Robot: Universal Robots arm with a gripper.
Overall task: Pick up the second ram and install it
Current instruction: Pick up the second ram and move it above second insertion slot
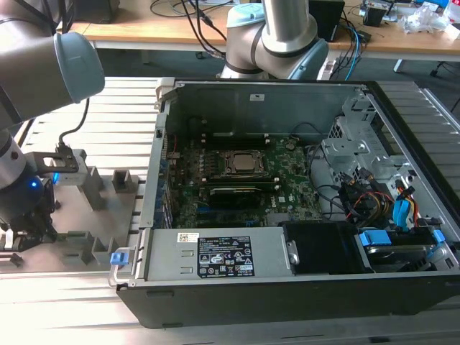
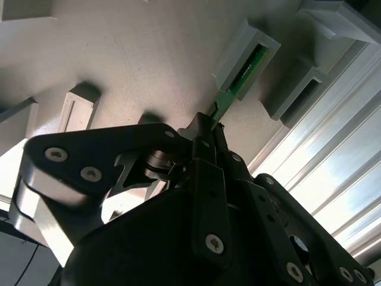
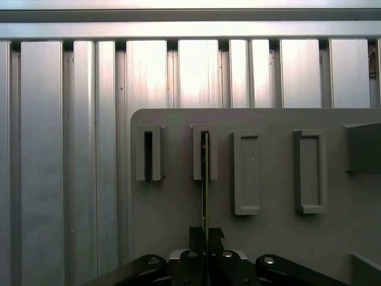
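The second ram (image 2: 225,100) is a thin green stick that stands on edge, its far end inside the slot of a grey fixture block (image 2: 238,44). In the first wrist view I see the ram (image 3: 205,179) edge-on as a narrow line running from its block (image 3: 196,152) back to the fingers. My gripper (image 3: 206,234) is shut on the near end of the stick, and in the second wrist view the gripper (image 2: 209,127) pinches it just short of the block. In the exterior view the gripper (image 1: 32,215) hangs low over the fixture plate at that view's left.
More grey fixture blocks (image 3: 246,173) stand on the grey plate (image 3: 166,208), which lies on a slatted aluminium table (image 3: 59,149). An open computer case (image 1: 259,85) with its motherboard (image 1: 237,180) is on the exterior view's right. A second arm base (image 1: 280,36) stands behind it.
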